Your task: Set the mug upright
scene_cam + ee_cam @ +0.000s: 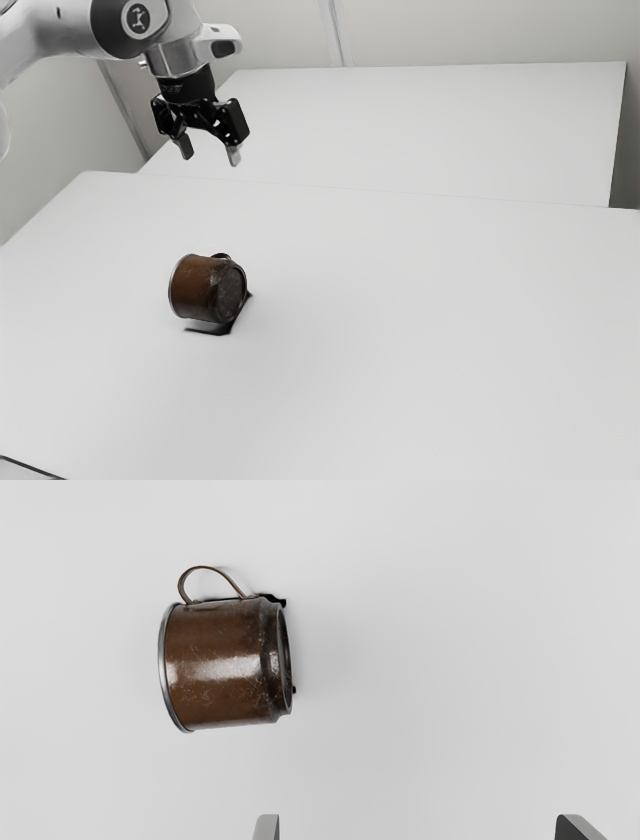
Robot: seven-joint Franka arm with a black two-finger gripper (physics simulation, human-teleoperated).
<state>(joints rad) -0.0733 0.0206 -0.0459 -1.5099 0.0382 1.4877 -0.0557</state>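
Taking 12 o'clock as the exterior view's top edge, the mug lies on its side on the table, between 8 and 9 o'clock from that view's centre. Its rim faces roughly 9 o'clock and its base about 3, so the mug rests on its curved wall. The handle sticks out on the side away from the fingers, near 12 o'clock, where it may help check a roll that way.

The end effector hangs well above the table, its fingers spread wide with nothing between them. That height and gap probably leave room to line up before descending. The mug is still to be righted; it likely needs a firm hold and a quarter turn, bringing the base underneath. A grip off-centre could set it rolling.
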